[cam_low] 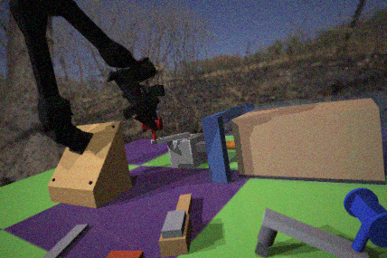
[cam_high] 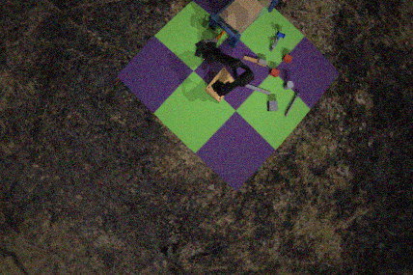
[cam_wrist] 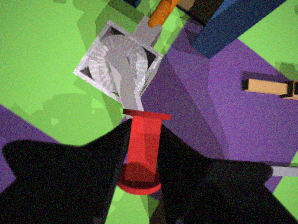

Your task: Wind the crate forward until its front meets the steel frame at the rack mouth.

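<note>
My gripper (cam_low: 153,123) (cam_wrist: 144,124) is shut on the red knob of the winch handle. The handle's grey arm (cam_wrist: 131,92) runs from the knob to the top of the grey square winch (cam_low: 182,156) (cam_wrist: 86,69); the arm hides the key and the hole. An orange strap (cam_wrist: 162,12) (cam_low: 231,145) leads from the winch side toward the rack mouth. The blue frame (cam_low: 216,149) (cam_wrist: 227,29) stands at that mouth. The guard cubby (cam_high: 246,12) (cam_low: 307,145) looks tan and opaque from outside. I cannot make out the crate's front or its gap to the frame.
The arm stands on a wooden wedge base (cam_high: 210,89) (cam_low: 86,175). A crank with a blue knob (cam_high: 280,36) (cam_low: 362,208) lies beside the cubby. A wooden piece with a grey block (cam_high: 250,59) (cam_low: 183,204), red blocks (cam_high: 288,58), grey bars (cam_high: 290,104) and a grey block (cam_high: 272,105) lie about.
</note>
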Tool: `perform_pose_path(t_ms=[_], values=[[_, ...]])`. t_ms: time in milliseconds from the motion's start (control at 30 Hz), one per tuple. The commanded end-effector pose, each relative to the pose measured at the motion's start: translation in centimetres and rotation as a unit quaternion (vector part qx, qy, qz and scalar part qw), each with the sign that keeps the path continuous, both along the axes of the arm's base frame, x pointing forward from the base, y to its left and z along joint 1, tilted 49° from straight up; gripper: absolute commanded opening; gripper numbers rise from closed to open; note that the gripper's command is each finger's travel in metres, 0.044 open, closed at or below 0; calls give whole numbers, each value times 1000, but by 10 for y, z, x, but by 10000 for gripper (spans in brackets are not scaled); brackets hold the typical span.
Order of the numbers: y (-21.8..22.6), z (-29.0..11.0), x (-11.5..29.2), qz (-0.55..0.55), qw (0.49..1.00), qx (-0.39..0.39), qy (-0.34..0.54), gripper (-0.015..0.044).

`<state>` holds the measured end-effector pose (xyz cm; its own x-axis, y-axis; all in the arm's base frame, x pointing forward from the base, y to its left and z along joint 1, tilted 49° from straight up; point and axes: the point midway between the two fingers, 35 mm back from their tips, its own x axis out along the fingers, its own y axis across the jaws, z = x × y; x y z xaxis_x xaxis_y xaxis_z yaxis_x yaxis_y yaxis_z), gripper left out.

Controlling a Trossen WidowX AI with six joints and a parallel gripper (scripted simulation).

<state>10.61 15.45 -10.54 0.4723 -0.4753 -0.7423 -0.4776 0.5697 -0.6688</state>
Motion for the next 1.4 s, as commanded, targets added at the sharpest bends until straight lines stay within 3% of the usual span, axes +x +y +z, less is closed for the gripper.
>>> perform_pose_path(t_ms=[0,1367], values=[[-6,7,15,3,1000,-7,-22,0],[-3,19,80,3,1000,-8,-25,0]])
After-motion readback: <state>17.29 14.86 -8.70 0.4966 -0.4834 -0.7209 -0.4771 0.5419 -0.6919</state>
